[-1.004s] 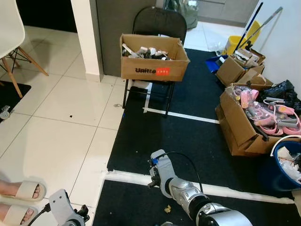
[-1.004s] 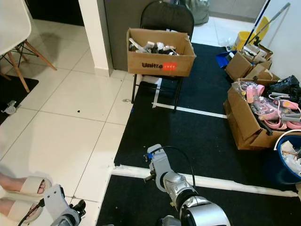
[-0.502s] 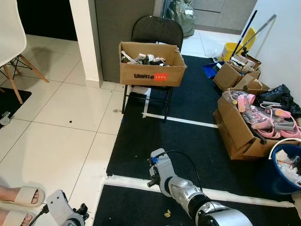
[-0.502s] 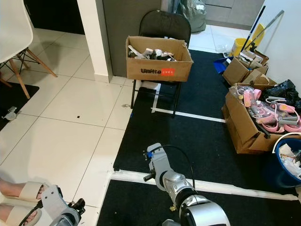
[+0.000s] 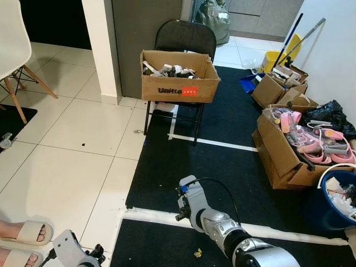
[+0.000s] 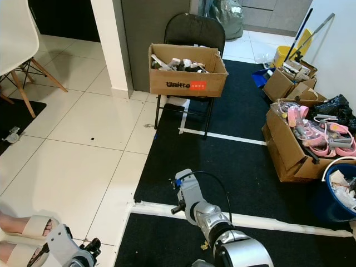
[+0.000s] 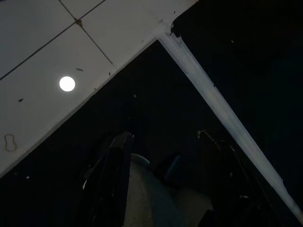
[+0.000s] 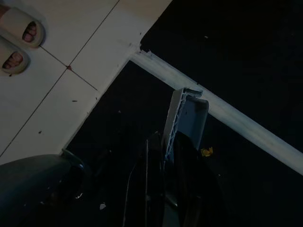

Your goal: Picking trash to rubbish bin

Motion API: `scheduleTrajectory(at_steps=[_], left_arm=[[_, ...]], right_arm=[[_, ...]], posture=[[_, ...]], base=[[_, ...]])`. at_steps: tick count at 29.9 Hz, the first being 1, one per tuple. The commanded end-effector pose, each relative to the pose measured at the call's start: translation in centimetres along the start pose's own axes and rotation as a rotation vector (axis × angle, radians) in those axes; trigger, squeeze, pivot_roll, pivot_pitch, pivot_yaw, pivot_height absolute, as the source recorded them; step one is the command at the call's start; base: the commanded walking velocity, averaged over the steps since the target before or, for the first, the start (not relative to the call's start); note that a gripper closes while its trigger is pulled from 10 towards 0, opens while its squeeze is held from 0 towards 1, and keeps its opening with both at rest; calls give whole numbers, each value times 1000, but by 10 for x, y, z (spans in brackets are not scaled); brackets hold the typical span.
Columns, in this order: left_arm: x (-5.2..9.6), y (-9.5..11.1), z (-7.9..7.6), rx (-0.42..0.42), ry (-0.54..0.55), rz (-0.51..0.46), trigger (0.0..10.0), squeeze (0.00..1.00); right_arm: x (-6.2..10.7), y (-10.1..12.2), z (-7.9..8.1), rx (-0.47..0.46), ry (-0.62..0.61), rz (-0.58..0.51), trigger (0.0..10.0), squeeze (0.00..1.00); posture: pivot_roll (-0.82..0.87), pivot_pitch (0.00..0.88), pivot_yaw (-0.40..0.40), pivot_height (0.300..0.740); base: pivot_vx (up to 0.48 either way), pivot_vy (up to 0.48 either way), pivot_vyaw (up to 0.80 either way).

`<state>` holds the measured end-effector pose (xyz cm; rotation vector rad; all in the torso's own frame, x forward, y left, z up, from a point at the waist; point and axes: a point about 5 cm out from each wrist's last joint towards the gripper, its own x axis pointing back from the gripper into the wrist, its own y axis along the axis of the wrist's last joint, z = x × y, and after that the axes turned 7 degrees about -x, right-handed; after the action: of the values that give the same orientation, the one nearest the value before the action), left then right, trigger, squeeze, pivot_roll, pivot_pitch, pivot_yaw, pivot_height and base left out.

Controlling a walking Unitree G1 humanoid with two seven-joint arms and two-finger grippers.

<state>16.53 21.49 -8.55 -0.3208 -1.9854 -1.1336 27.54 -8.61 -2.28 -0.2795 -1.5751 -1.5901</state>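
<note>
A small yellow scrap (image 5: 197, 253) lies on the black mat (image 5: 222, 161) just ahead of me, also in the right wrist view as the scrap (image 8: 206, 152). The blue rubbish bin (image 5: 338, 201), with trash in it, stands at the far right edge. My right arm (image 5: 194, 204) hangs low over the white tape line. In its wrist view my right gripper (image 8: 163, 142) is shut on a flat grey plastic piece (image 8: 184, 116) with a ribbed edge. My left arm (image 5: 68, 251) hangs at the bottom left. My left gripper (image 7: 165, 137) is open over the mat's corner.
A person's sandalled feet (image 5: 22, 235) stand on the tiles at my left. A cardboard box (image 5: 179, 78) of junk sits on a black folding chair ahead. Open boxes (image 5: 283, 153) line the right side. A white chair (image 5: 12, 47) and a pillar (image 5: 100, 47) stand at the back left.
The whole picture has shifted a little as the camera moved. Both arms hang in nearly the same places, the left one slightly lower in the picture.
</note>
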Motion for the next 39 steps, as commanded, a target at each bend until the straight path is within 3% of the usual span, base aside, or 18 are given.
scheduleTrajectory(at_steps=[1,29,31,34,36,39], left_arm=[[2,-10,-2,13,-7,34,10000,0],[6,-19,8,-9,14,56,10000,0],[7,-21,10,-48,25,64,10000,0],[8,-23,11,-77,26,70,10000,0],[9,-24,11,-66,31,69,10000,0],[9,-25,11,-53,33,66,10000,0]], right_arm=[[1,-7,-3,-21,-6,24,10000,0],[2,-13,-4,-79,0,38,10000,0],[5,-18,-12,-171,-34,32,10000,0],[9,-28,-19,-166,-65,52,10000,0],[11,-35,-24,-231,-87,52,10000,0],[15,-47,-27,-235,-88,76,10000,0]], posture=[[140,22,-53,740],[150,47,-60,740],[151,50,-61,740],[152,54,-60,740],[155,56,-61,740],[155,56,-61,740]], base=[[0,0,0],[0,0,0],[0,0,0],[0,0,0],[0,0,0],[0,0,0]])
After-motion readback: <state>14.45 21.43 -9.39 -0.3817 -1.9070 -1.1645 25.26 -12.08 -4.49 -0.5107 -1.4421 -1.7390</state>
